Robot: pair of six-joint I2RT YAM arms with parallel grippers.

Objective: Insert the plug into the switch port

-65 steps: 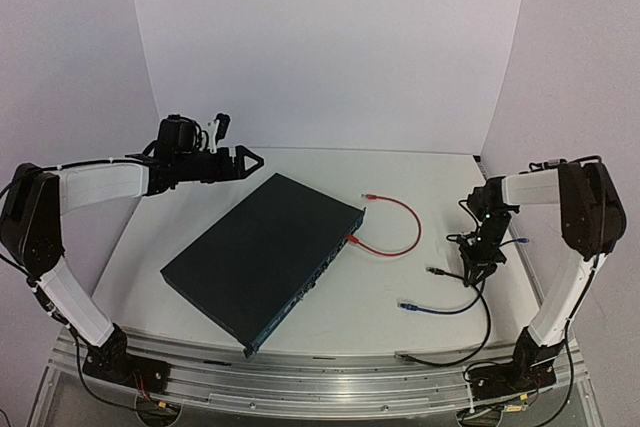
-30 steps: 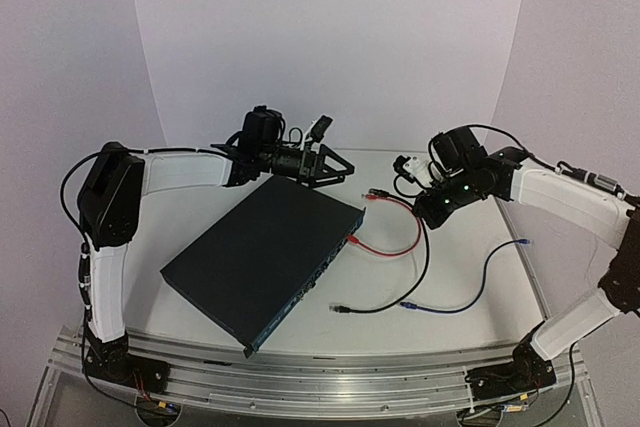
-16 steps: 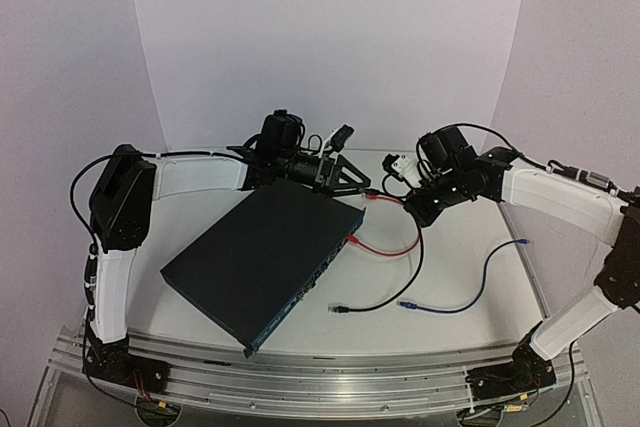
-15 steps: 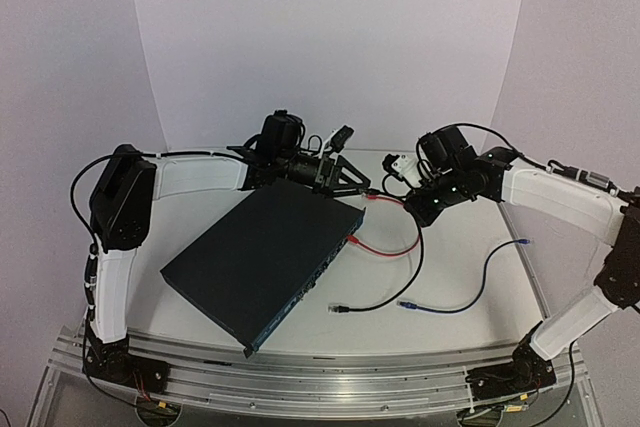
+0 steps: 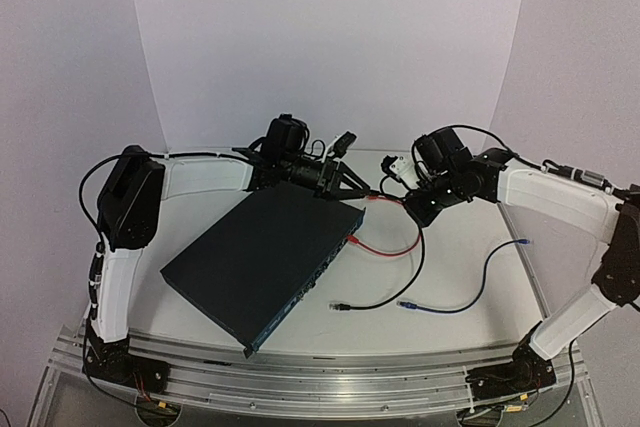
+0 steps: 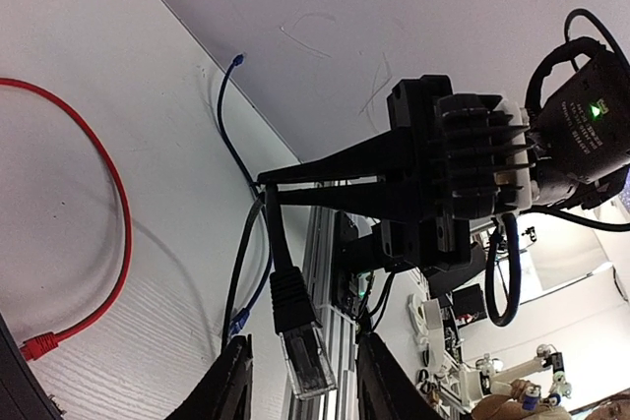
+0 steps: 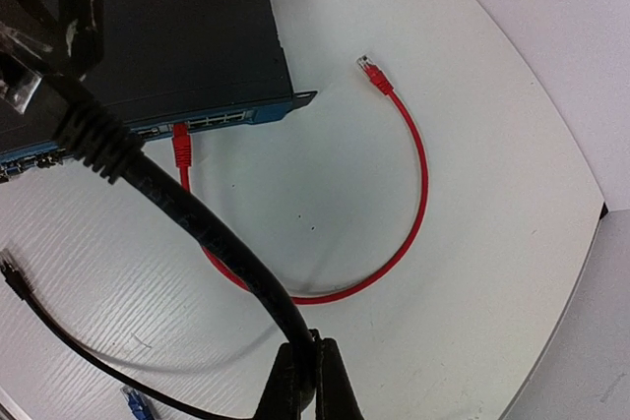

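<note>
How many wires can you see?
3. The red wire loops beside the switch, one end plugged in. The black wire hangs from the right hand, its far end on the table. The blue wire lies near the table's right edge.

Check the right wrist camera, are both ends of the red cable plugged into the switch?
No, one end of the red cable sits in the switch, but its other plug lies loose on the table.

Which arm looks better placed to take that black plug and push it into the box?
Left. The left gripper stands open around the black plug, not yet touching it, near the far corner of the switch. The right gripper is shut on the black cable further back, merely holding it out.
</note>
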